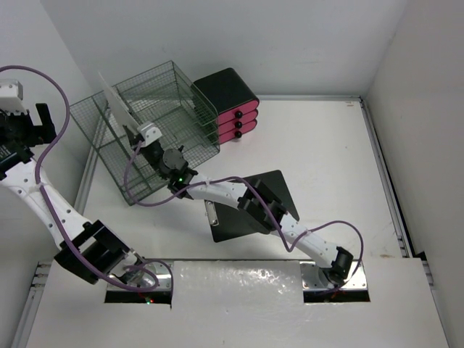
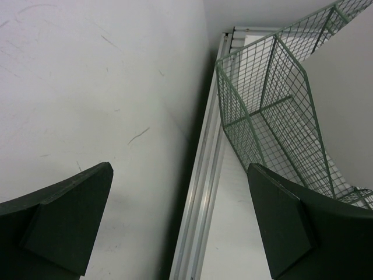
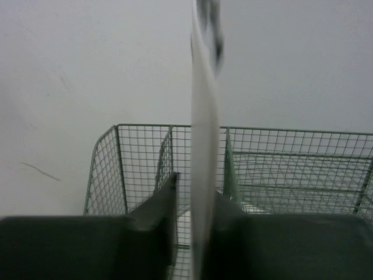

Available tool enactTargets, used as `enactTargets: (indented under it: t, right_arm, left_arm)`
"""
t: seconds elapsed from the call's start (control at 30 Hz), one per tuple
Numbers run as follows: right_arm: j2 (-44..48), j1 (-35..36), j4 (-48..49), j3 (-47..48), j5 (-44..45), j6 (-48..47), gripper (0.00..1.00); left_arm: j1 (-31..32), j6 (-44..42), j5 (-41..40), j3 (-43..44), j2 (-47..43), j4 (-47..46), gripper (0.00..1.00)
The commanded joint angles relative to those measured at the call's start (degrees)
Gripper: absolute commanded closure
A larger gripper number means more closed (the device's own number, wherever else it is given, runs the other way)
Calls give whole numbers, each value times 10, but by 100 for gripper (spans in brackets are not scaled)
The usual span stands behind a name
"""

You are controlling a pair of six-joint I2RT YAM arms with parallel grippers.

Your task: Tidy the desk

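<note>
The worktop point(image 1: 326, 159) spreads beneath the rack point(image 1: 181, 94), which stands at its far-left corner. Your right hand point(image 3: 198, 198) pinches a white sheet point(image 3: 204, 146) upright over the rack; your left hand point(image 2: 179, 198) gapes wide beside it. Lower the sheet edgewise between the dividers, then release.

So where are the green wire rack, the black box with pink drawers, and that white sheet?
green wire rack point(image 1: 98, 123), top view, mesh at its left end.
black box point(image 1: 226, 90), top view, its black top.
white sheet point(image 3: 203, 163), right wrist view, its near edge, seen edge-on.
</note>
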State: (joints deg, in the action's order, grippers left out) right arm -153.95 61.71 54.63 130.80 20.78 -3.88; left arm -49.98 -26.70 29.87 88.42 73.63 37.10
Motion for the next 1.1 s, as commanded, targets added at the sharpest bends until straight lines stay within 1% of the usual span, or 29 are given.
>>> enactTargets:
  t: [0.0,0.03,0.07,0.17,0.23,0.37,0.47,0.5,0.53,0.57,0.6,0.63,0.67,0.7,0.73,0.77,0.8,0.83,0.87,0.9,0.93,0.97,1.0,1.03,1.07]
  right_arm:
    - [-14,8,-22,-19,-5,-15,71]
    - [-12,9,-33,-12,-11,-17,45]
    - [-5,10,-45,-10,-20,-16,38]
    - [21,17,-31,-27,-32,-22,29]
    - [37,21,-16,-51,-34,-28,28]
    - [88,33,1,-92,-54,-30,23]
    - [142,46,10,-142,-66,-35,20]
    - [179,49,9,-159,-71,-32,17]
    - [201,57,6,-205,-94,-30,16]
    - [250,60,4,-263,-121,-26,12]
    - [275,61,-1,-291,-122,-24,11]
    - [301,62,-28,-319,-164,-20,11]
    - [327,62,-51,-344,-185,-11,10]
    - [354,62,-76,-397,-200,-12,9]
    - [407,62,-123,-424,-206,-18,9]
    - [433,62,-146,-450,-206,-17,9]
    - [456,61,-167,-503,-206,-14,9]
    - [496,61,-201,-529,-191,-15,9]
    - [512,62,-210,-553,-169,-3,9]
    - [524,62,-220,-601,-144,19,7]
    - [535,62,-231,-623,-124,34,6]
    - [548,62,-261,-643,-105,67,6]
    - [552,62,-282,-674,-101,71,6]
    - [556,62,-307,-687,-95,77,7]
    - [563,62,-358,-709,-78,91,18]
  left_arm:
    - [-6,-18,19,-4,-4,-14,0]
    - [-6,-24,21,-4,-5,-12,0]
    - [-6,-27,26,-4,-6,-10,0]
    - [-6,-32,32,-10,-11,-10,0]
    - [-6,-35,34,-11,-14,-10,0]
    - [-6,-38,32,-11,-16,-10,0]
    - [-6,-38,41,-7,-17,-10,0]
    - [-6,-37,47,-6,-17,-11,1]
    - [-6,-35,58,-4,-17,-11,0]
    - [-6,-34,63,-4,-17,-9,0]
    - [-6,-32,68,-2,-17,-8,0]
    - [-6,-30,76,0,-17,-7,0]
    - [-6,-27,79,1,-18,-6,0]
    - [-6,-26,84,2,-19,-6,0]
    - [-6,-24,93,2,-20,-7,0]
    - [-6,-22,99,2,-21,-7,0]
    - [-6,-21,106,2,-22,-6,1]
    - [-6,-18,113,1,-23,-6,0]
    - [-6,-17,127,1,-24,-5,0]
    - [-6,-16,135,0,-24,-5,0]
    - [-6,-17,142,0,-26,-4,0]
    - [-6,-19,160,0,-29,2,0]
    - [-5,-23,170,0,-30,9,0]
    - [-6,-34,178,-2,-32,14,0]
    - [-6,-40,192,-6,-38,24,0]
